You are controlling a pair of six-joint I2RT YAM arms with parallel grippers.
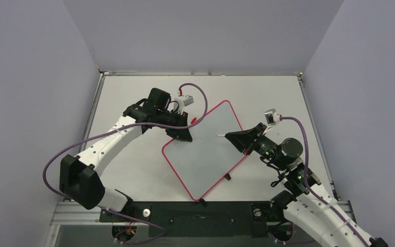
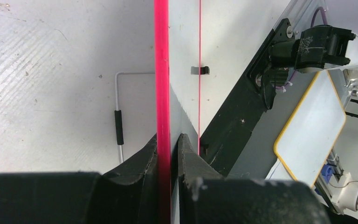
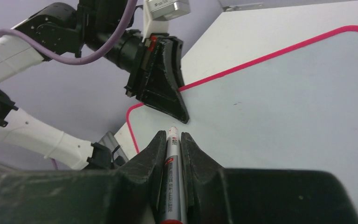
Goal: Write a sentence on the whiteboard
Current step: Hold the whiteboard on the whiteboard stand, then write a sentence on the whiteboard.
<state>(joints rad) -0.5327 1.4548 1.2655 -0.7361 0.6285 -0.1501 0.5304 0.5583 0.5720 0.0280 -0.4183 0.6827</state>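
Note:
The whiteboard (image 1: 205, 154), white with a thin red-pink rim, lies tilted on the middle of the table. Its face shows blank; no red letters of the sentence are visible. My left gripper (image 1: 184, 135) is shut on the board's left rim; the left wrist view shows the jaws (image 2: 170, 142) pinching the red edge (image 2: 161, 70). My right gripper (image 1: 232, 137) is shut on a grey marker (image 3: 172, 161) with its pale tip (image 1: 219, 136) pointing left over the board's upper middle. In the right wrist view the marker tip hovers over the board (image 3: 284, 102), near the left gripper (image 3: 165, 91).
A small black clip (image 1: 228, 176) sits at the board's lower right edge. A thin metal rod with a black grip (image 2: 119, 127) shows beside the board. A yellow-rimmed board (image 2: 312, 130) lies beyond the table's near edge. Enclosure walls stand on three sides.

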